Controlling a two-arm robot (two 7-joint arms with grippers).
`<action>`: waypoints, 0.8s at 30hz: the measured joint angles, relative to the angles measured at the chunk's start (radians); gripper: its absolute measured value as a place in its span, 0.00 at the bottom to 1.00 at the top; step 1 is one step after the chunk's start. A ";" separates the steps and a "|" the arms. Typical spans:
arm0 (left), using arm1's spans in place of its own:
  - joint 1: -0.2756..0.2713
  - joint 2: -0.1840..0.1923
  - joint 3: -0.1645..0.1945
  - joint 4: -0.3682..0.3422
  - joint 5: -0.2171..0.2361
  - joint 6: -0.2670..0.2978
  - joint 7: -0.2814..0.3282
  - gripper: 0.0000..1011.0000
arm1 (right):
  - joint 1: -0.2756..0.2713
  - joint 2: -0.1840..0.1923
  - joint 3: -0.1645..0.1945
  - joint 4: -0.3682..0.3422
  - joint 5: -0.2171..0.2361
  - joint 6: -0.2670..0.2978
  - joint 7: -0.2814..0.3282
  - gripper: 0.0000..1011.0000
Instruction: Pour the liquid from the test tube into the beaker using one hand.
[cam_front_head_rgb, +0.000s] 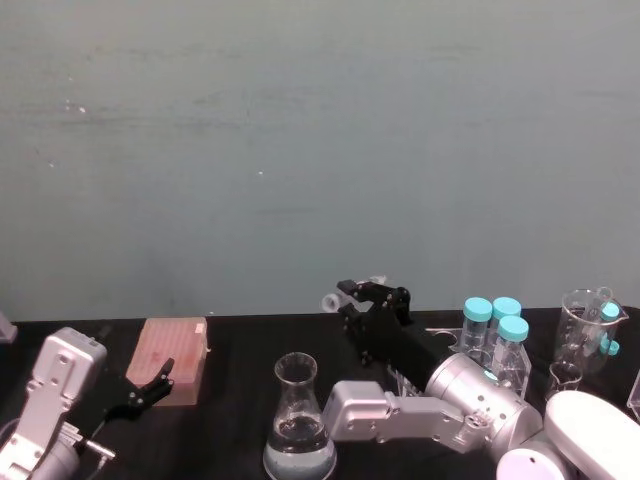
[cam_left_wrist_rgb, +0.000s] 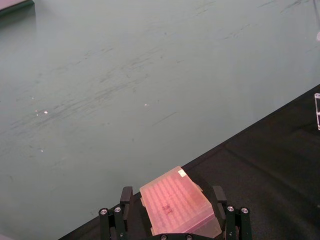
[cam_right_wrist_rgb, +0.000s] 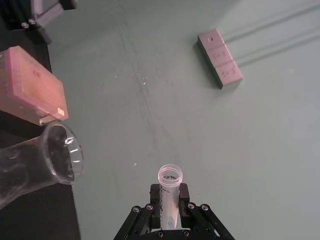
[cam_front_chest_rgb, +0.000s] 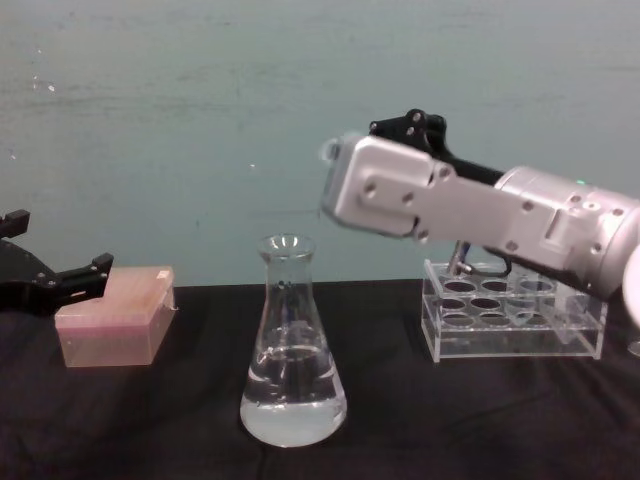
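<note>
- Your right end effector (cam_right_wrist_rgb: 169, 206) is closed around the test tube (cam_right_wrist_rgb: 169, 186), raised above the table (cam_front_chest_rgb: 180, 420), beyond and to the right of the beaker (cam_front_chest_rgb: 292, 350); the tube's open rim points away from the wrist.
- The beaker is clear glass, cone-shaped with a narrow neck, and stands upright with clear liquid (cam_front_chest_rgb: 292, 402) in its wide base.
- Right of it you see a clear plastic rack (cam_front_chest_rgb: 512, 322) and teal-capped tubes (cam_front_head_rgb: 495, 322).
- Your left end effector (cam_left_wrist_rgb: 172, 209) is open in the air in front of a pink ribbed box (cam_left_wrist_rgb: 176, 201) at the left of the black table.
</note>
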 joint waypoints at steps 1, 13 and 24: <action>0.000 0.000 0.000 0.000 0.000 0.000 0.000 0.99 | -0.003 -0.002 0.008 -0.003 0.012 0.001 0.010 0.21; 0.000 0.000 0.000 0.000 0.000 0.000 0.000 0.99 | -0.040 -0.032 0.114 -0.054 0.197 0.064 0.177 0.21; 0.000 0.000 0.000 0.000 0.000 0.000 0.000 0.99 | -0.063 -0.058 0.205 -0.095 0.402 0.153 0.336 0.21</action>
